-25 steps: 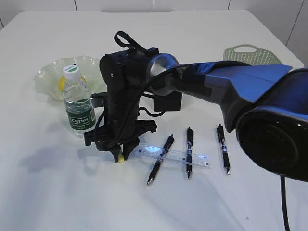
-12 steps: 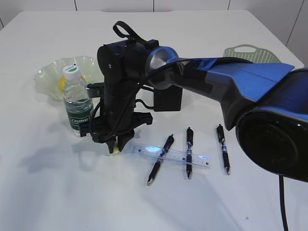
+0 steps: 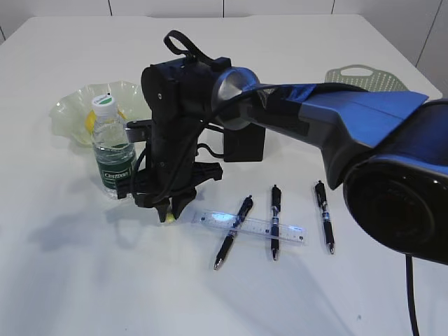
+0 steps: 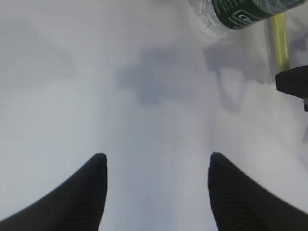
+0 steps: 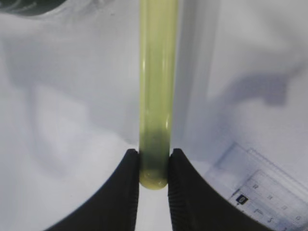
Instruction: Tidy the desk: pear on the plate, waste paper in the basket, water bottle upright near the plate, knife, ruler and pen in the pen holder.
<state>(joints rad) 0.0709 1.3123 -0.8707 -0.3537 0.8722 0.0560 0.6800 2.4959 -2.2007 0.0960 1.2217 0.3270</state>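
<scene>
The knife – a slim yellow plastic cutter – is pinched at its near end between the two dark fingers of the right end effector, which stands nose-down over the white bench just in front of the water bottle. In the right wrist view the cutter runs straight away from the jaws toward the bottle's base, and the ruler's corner shows at lower right. The left wrist view catches the same yellow strip beside the bottle's green label.

The bottle stands upright, touching or just before the pale green plate; something yellow lies in the plate behind the bottle, mostly hidden. The clear ruler lies flat to the right of the end effector, with two pens crossing it and a third pen well clear to the right. The black pen holder stands behind the arm, largely covered by it. The basket sits at the far right edge.

The left end effector hangs released – its fingers spread wide over bare bench, holding nothing
</scene>
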